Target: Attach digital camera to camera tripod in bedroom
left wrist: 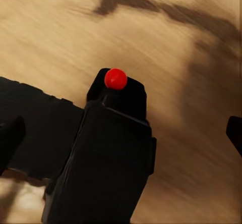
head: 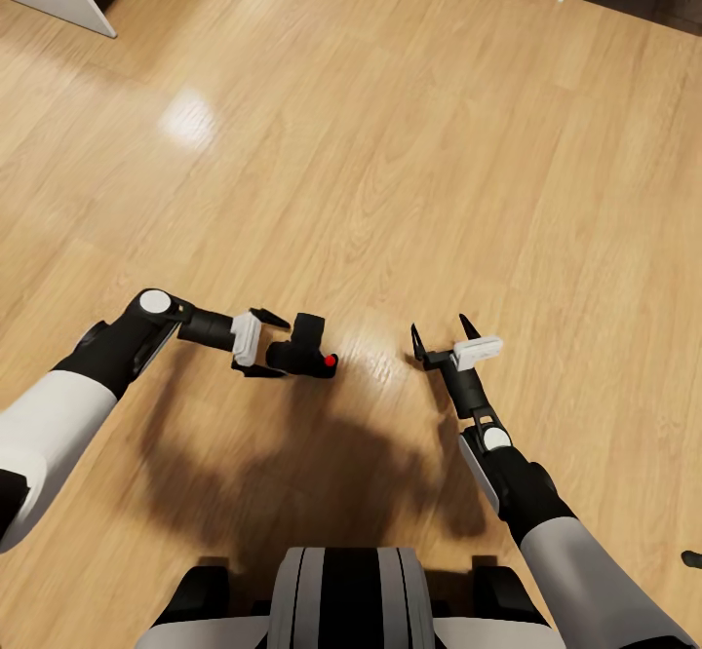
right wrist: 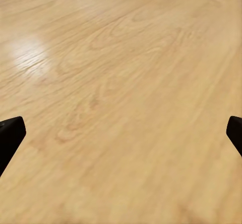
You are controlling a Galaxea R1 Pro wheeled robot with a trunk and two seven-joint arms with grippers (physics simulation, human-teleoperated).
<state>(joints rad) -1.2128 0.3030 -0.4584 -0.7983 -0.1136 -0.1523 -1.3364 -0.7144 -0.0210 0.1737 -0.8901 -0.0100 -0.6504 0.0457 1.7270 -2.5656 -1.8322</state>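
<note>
The small matte black digital camera (head: 304, 345) with its red button sat free just in front of my open left gripper (head: 270, 345) above the light wood plank floor (head: 390, 142); my right gripper (head: 444, 339) hung released.

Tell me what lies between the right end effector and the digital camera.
Just bare floor in the head view; the digital camera sits just in front of the left end effector, both end effectors open.

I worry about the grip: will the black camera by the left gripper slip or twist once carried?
The digital camera looks rigid and chunky, so it probably will not bend. The left gripper does not hold it now; once held, it might pivot. Its matte body may resist slipping.
</note>
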